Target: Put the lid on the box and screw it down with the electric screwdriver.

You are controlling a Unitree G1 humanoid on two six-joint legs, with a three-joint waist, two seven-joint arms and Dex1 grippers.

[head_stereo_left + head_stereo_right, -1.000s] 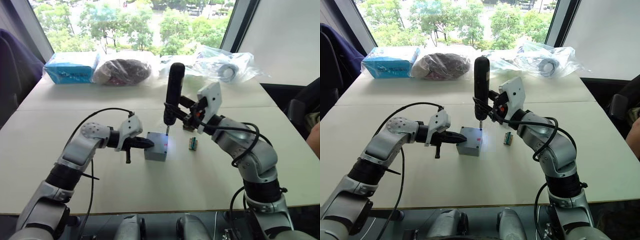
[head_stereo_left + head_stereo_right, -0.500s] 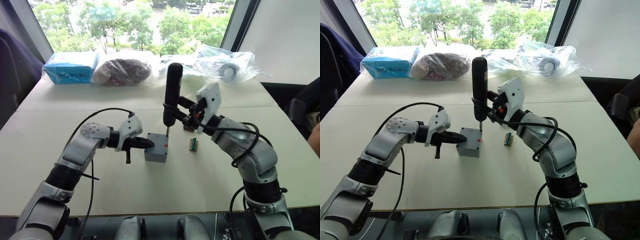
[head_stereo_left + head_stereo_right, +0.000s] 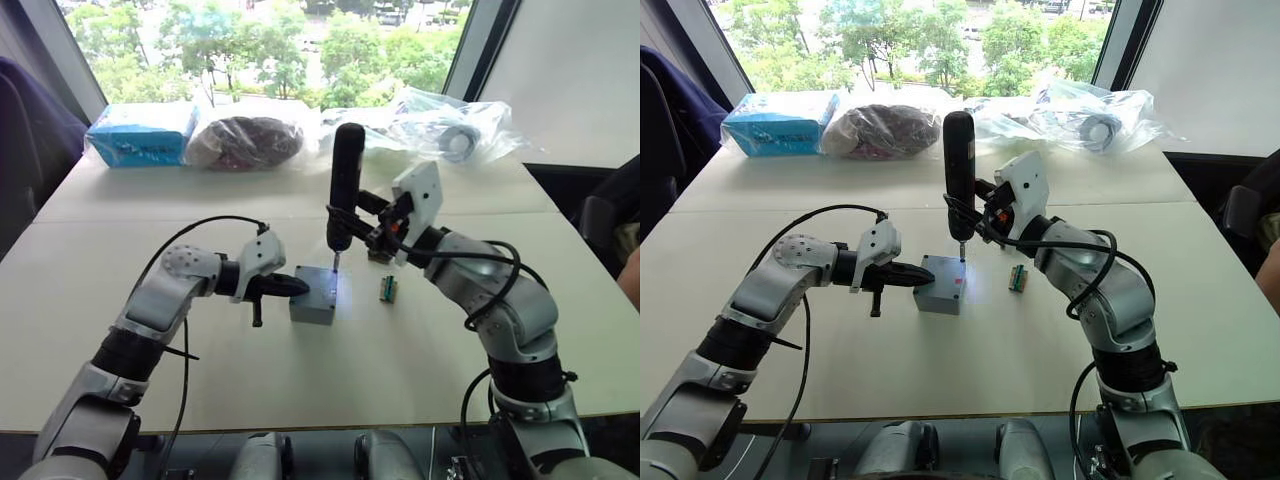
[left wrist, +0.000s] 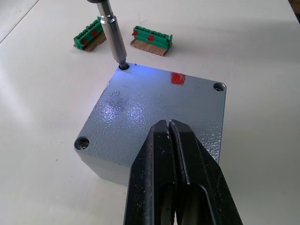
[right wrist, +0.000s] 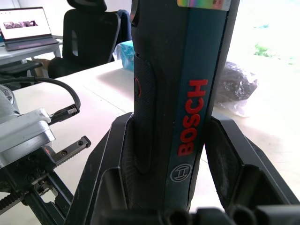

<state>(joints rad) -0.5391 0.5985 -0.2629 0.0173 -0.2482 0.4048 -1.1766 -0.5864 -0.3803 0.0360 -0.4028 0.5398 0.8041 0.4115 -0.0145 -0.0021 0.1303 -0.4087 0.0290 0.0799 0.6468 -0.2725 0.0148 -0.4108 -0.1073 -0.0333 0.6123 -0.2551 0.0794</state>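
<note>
My right gripper (image 3: 352, 222) squeezes the Bosch electric screwdriver (image 3: 345, 182) upright with its bit in the lid (image 4: 154, 110) corner hole on the box (image 3: 314, 308), my left gripper (image 3: 297, 288) pressed shut against the box edge, and the tip's blue light is back on.

"BOSCH" in red on electric screwdriver (image 5: 187, 93)

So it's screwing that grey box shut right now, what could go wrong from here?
Two things, I'd guess. The electric screwdriver has its bit in one corner hole of the lid, so if it tilts, it might slip out and scratch the lid. Also, the left tool is shut and only presses on the lid, not gripping the box, so the box might twist or slide. The green connector blocks lie close by on the right and could get knocked.
</note>
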